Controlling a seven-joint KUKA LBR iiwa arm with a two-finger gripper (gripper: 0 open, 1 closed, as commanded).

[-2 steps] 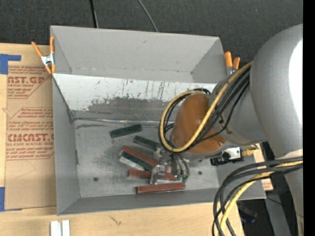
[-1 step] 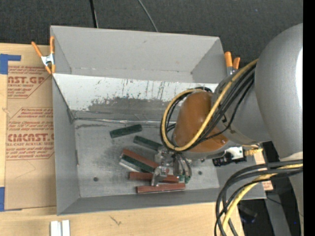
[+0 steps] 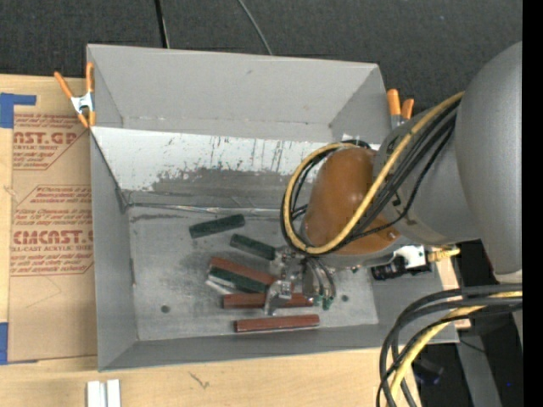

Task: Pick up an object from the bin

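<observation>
Heap: small flat bars [image 3: 242,278] on the floor of the grey metal bin [image 3: 229,83], right of centre.
Behind-left, apart: dark green flat bar [image 3: 216,225].
Front: reddish-brown flat bar [image 3: 277,321].
Gripper [image 3: 293,293]: over the heap's right end.

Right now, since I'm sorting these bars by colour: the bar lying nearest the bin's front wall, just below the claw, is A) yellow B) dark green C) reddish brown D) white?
C: the reddish-brown bar lies flat at the front of the bin floor, just below the claw; a dark green bar lies farther back.

Dark grey floor [image 3: 339,15] beyond, a thin black cable [image 3: 158,11] trailing over it; pale wooden tabletop [image 3: 254,387] along near side.
</observation>
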